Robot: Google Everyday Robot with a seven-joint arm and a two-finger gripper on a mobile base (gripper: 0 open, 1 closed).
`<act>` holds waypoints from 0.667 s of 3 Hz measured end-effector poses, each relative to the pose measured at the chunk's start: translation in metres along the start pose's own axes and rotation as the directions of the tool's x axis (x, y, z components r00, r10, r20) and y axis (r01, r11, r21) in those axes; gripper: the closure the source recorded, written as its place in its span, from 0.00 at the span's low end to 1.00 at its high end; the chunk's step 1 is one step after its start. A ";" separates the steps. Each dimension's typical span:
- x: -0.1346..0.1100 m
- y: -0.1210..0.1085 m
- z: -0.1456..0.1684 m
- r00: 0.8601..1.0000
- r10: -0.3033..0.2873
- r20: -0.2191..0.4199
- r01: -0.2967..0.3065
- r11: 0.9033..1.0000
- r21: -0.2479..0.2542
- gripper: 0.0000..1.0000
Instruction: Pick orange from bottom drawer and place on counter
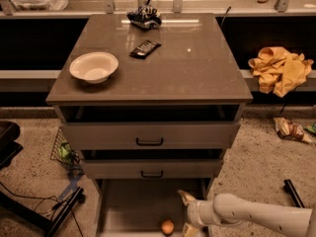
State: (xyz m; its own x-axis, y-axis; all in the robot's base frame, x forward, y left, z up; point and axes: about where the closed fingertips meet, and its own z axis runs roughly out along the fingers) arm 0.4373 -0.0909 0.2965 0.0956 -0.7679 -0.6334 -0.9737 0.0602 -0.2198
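The orange (167, 226) lies on the pale floor of the open bottom drawer (128, 206), near its front at the lower edge of the view. My gripper (186, 213) reaches in from the right on a white arm, just right of the orange and not touching it. Its fingers (186, 197) stand apart, one above and one below at the frame's edge. The counter (197, 68) is the glossy grey-brown top of the cabinet above.
On the counter are a white bowl (94, 66), a dark remote (145, 48) and a dark bundle (144, 17) at the back. The two upper drawers (150, 135) stand slightly open. A yellow cloth (281, 69) lies right; a black stand (59, 216) sits lower left.
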 end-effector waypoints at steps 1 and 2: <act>0.006 0.010 0.043 0.999 -0.009 0.040 0.011 0.999 -0.039 0.00; 0.016 0.021 0.088 0.998 -0.023 0.057 0.028 0.996 -0.087 0.00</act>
State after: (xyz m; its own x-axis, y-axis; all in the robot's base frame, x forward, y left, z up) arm 0.4365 -0.0457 0.2167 0.1300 -0.7314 -0.6694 -0.9849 -0.0175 -0.1721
